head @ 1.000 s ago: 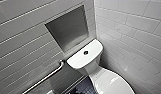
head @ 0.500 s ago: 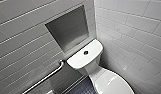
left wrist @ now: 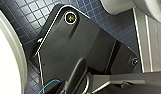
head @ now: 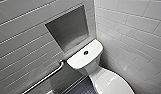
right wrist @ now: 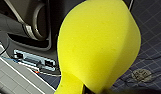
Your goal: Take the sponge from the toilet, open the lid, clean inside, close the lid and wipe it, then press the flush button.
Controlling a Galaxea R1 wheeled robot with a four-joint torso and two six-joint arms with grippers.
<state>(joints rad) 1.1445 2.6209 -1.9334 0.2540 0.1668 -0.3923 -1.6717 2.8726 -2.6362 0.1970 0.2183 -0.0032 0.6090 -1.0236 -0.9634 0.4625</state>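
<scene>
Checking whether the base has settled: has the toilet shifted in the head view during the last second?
No. The toilet keeps its place below the wall niche and beside the grab bar.

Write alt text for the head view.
A white toilet stands in a corner of pale tiled walls, seen from above, a round flush button on its tank and its lid apparently down. A recessed niche is set in the wall behind the tank, with a metal grab bar lower beside it.
</scene>
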